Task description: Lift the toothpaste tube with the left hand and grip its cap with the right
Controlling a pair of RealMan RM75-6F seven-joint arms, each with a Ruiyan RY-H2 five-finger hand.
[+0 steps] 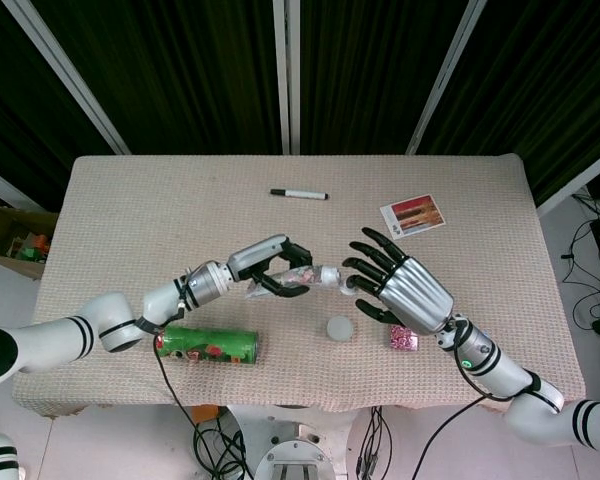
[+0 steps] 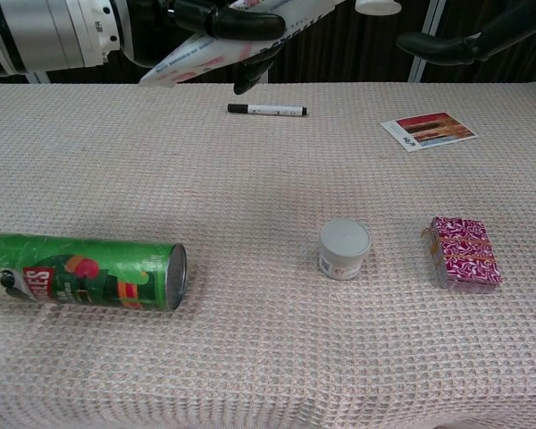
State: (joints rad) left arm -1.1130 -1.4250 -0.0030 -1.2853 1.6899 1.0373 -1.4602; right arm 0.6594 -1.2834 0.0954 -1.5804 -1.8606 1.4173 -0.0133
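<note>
Left robot hand (image 1: 270,268) grips the white-and-pink toothpaste tube (image 1: 298,279) aloft over the bench (image 1: 130,220) middle (cap (image 1: 329,275) pointing right); right robot hand (image 1: 395,285), fingers spread, holds nothing just beside the cap.

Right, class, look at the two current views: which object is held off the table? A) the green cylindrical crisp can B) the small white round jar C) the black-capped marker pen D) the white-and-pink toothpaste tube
D: the white-and-pink toothpaste tube is gripped in the left hand above the woven cloth, while the green cylindrical crisp can, the marker pen and the small white round jar all lie on the table.
</note>
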